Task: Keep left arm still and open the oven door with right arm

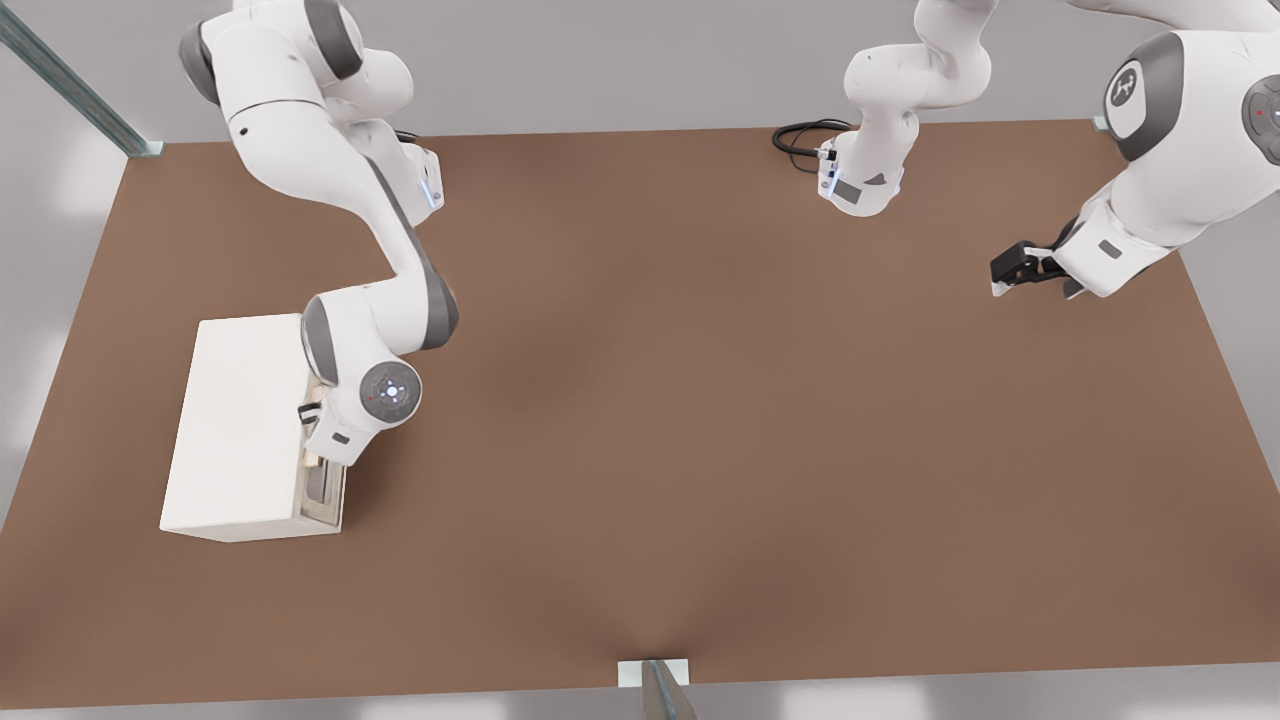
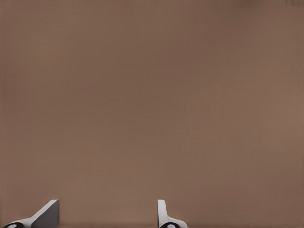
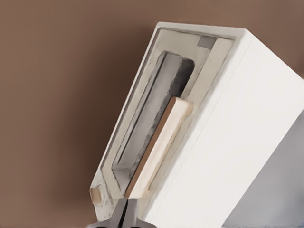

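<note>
1. the desk point(image 1: 700, 420) is a wide brown surface, bare across its middle and toward the front view's right, so there is broad open room on the door side of the oven; metal frame posts stand at its far left corner and at the middle of its near edge.
2. the right arm point(image 1: 330, 200) comes down from the top of the front view's left and bends over the oven's right side, its wrist low against the door face.
3. the oven point(image 1: 240, 430) is a cream-white box with plain sides, standing on the desk toward the front view's left, near the desk's left edge and apart from the near edge.
4. the oven door point(image 3: 156, 118) is on the side facing the front view's right; it is a pale panel with a dark window, lying flush in its frame, closed.
5. the handle point(image 3: 159, 147) is a long pale beige bar standing out from the door along the window.
6. the pincer point(image 3: 122, 214) is at the end of the handle; in the right wrist view its dark fingers point(image 3: 117, 216) are pressed close together right at the bar's end, and whether they actually pinch the bar cannot be told.
</note>
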